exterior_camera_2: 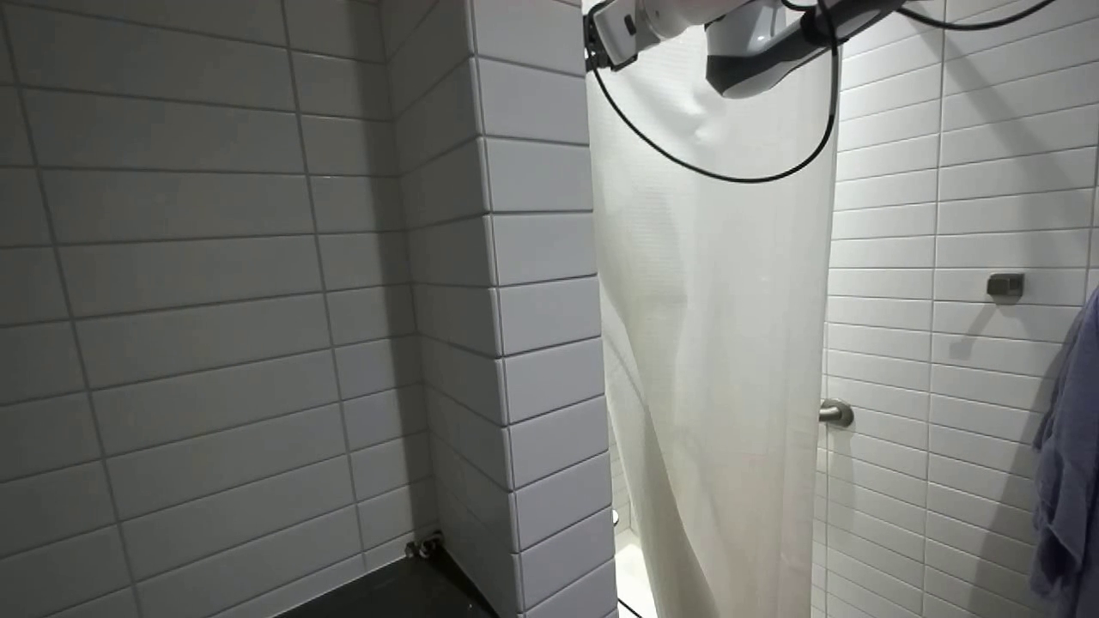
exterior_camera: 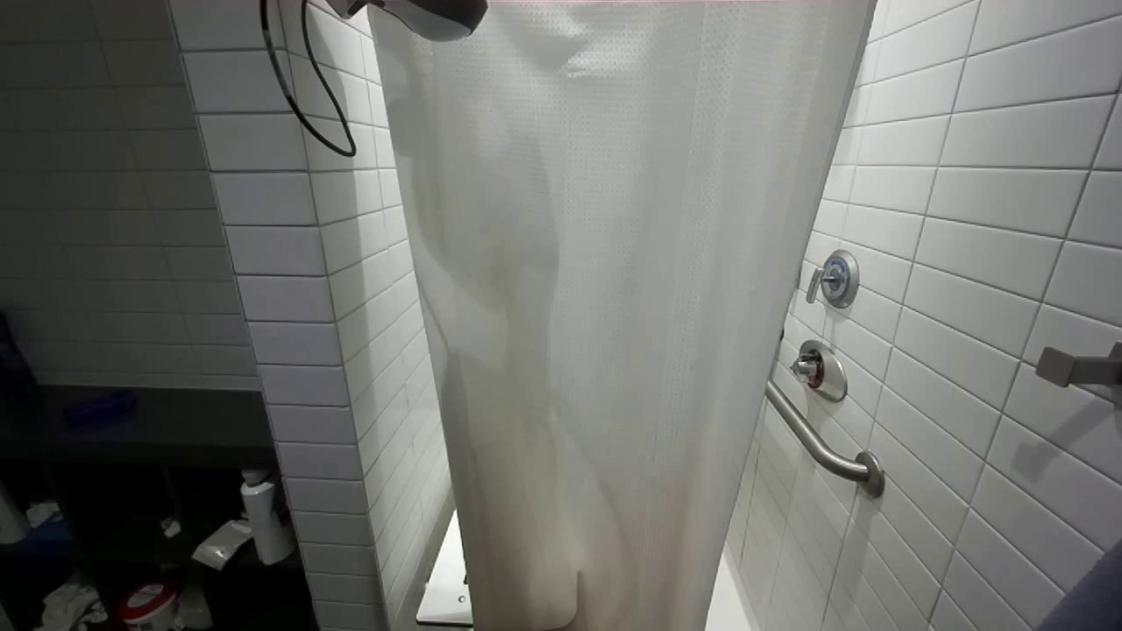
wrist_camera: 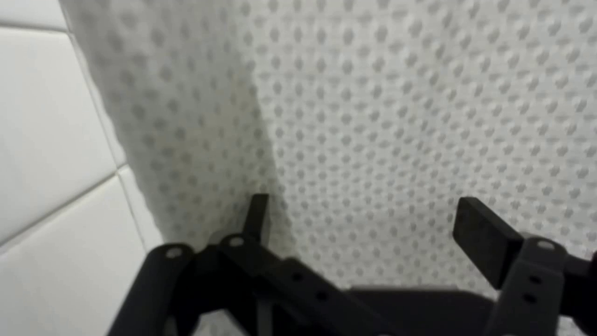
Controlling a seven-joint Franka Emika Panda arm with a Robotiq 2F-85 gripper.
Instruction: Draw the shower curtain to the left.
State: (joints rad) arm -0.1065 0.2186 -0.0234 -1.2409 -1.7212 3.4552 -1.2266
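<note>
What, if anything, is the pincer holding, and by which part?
Nothing is held: in the wrist view the pincer stands wide open, with the shower curtain spread before it, no fold pinched.

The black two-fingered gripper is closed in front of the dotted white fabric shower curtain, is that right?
Not closed: the wrist view shows the gripper open, with a wide gap. It is indeed in front of the shower curtain.
</note>
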